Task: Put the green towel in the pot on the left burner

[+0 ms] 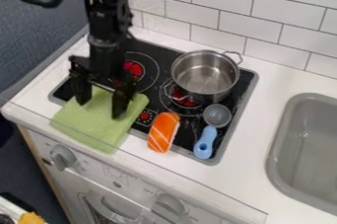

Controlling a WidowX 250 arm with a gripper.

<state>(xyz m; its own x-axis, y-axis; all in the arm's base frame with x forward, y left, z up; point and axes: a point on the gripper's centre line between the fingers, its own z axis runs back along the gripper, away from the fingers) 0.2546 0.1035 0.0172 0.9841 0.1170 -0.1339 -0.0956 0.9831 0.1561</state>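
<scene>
The black arm [105, 30] hangs down from the upper left, and its hand [101, 109] is over the green towel [92, 129], open, with its two fingers spread well apart. The towel lies spread out across the front left corner of the black cooktop [156, 100] and onto the white bench [280, 87]. The silver pot [205, 72] stands upright to the right of the hand, over the right burner [184, 100], its two handles at opposite sides. Behind the hand, the left burner [134, 69] glows red. An orange toy with white stripes [163, 131] lies in front of the pot, across the cooktop's front edge. Just beside it, to the right, is a spoon with a blue handle and grey bowl [205, 142]. A grey sink [280, 144] is set into the bench at the right.
</scene>
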